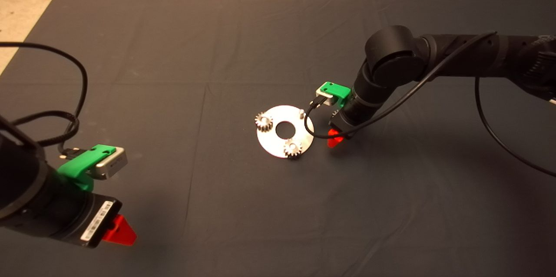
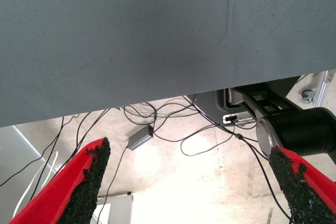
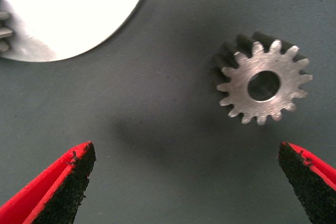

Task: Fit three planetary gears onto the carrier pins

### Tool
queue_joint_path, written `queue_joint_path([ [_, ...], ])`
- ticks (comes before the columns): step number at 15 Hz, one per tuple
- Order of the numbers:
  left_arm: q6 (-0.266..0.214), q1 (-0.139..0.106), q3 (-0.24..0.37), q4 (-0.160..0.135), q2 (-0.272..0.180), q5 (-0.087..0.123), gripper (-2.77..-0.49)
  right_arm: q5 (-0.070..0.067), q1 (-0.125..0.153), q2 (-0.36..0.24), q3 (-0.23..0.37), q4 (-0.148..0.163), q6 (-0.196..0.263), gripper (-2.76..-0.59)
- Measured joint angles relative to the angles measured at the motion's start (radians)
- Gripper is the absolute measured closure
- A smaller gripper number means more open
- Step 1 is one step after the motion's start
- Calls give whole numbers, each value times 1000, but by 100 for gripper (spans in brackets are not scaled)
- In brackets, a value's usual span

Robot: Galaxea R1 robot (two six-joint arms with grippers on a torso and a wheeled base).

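The shiny round carrier disc [image 1: 278, 143] lies at the mat's middle. Two planetary gears sit on its pins, one at the left [image 1: 263, 121] and one at the front [image 1: 293, 148]. The third carrier pin [image 1: 301, 113] stands bare at the back right. My right gripper [image 1: 335, 140] hangs low just right of the disc. In the right wrist view it [image 3: 189, 182] is open, and the third gear [image 3: 264, 85] lies flat on the mat ahead of its fingers, beside the disc's rim [image 3: 79, 9]. In the head view this gear is hidden. My left gripper [image 1: 119, 230] is parked at the lower left, open and empty [image 2: 184, 182].
The dark mat [image 1: 217, 51] covers the table. A black cable [image 1: 317, 131] loops from the right wrist over the disc's right rim. Past the mat's edge, the left wrist view shows floor cables [image 2: 173, 124] and a small grey box [image 2: 140, 139].
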Motion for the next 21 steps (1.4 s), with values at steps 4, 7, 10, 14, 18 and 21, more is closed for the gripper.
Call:
queue_joint_path([
  [4,0,0,0,0,0,0,-217,0,0,0,-40,0,-4,-260],
  [7,0,0,0,0,0,0,-217,0,0,0,-66,0,-5,-260],
  [10,0,0,3,0,0,0,-217,0,0,0,-95,0,-8,-260],
  [14,0,0,5,-1,0,0,-217,0,0,2,-141,0,-12,-260],
  [18,0,0,6,-2,0,0,-217,0,0,14,-170,0,-13,-256],
  [21,0,0,7,-2,0,0,-217,1,0,29,-181,0,-15,-249],
])
